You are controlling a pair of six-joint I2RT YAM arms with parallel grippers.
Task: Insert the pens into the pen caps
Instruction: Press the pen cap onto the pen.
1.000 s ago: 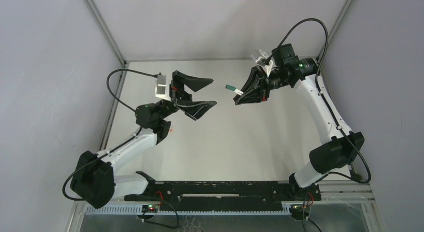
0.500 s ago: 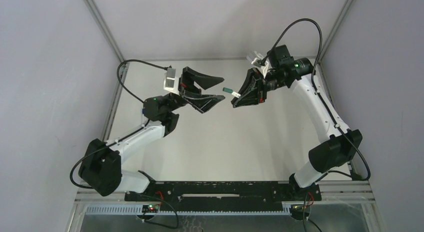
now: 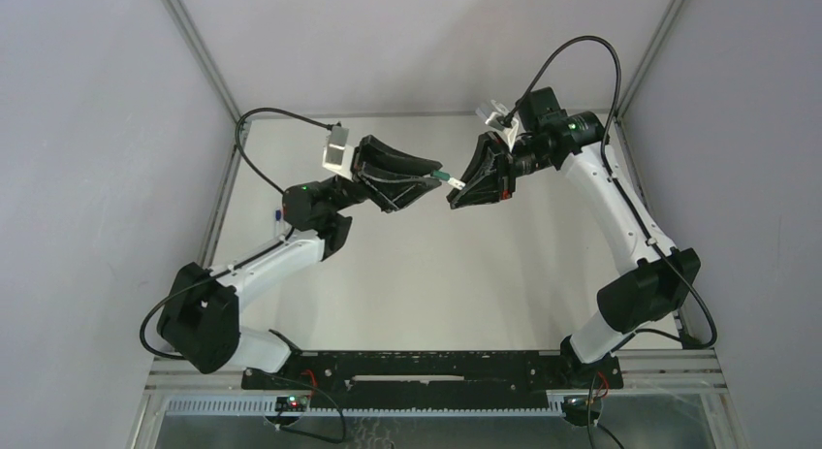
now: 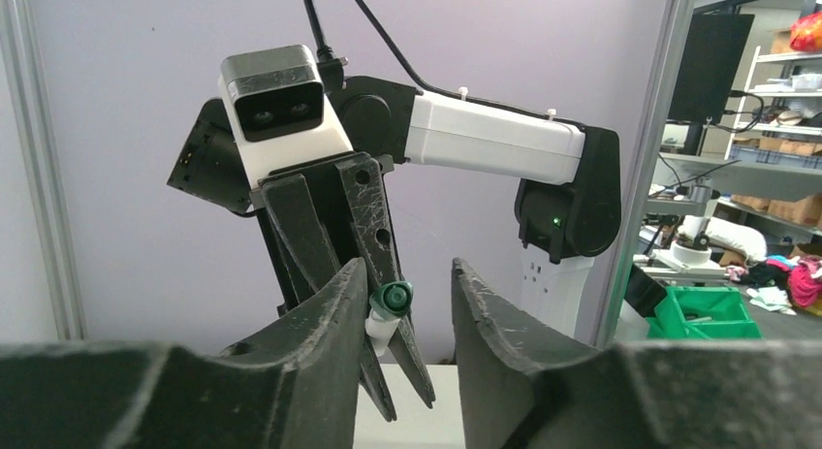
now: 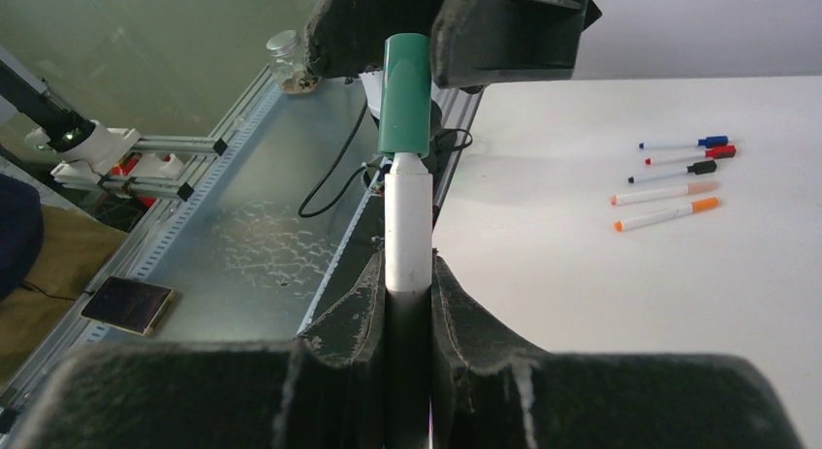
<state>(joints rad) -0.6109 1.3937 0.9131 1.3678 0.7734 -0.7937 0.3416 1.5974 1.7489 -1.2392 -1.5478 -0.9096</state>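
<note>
Bottom centre of my right wrist view, my right fingers (image 5: 378,279) are pinching a white pen (image 5: 408,226) upright, off the worktop (image 5: 601,304). Just beyond, the green cap (image 5: 404,90) is sitting on its end. My left fingers (image 3: 434,172) are flanking that cap at top centre, partly spread. Upper right, five capped pens (image 5: 673,172) are lying on the worktop.

A lab: framed test cell (image 3: 199,51), equipment shelves (image 4: 775,90)

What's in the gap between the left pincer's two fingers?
The green cap, on the end of the white pen that the right pincer grips. The left wrist view shows it.
</note>
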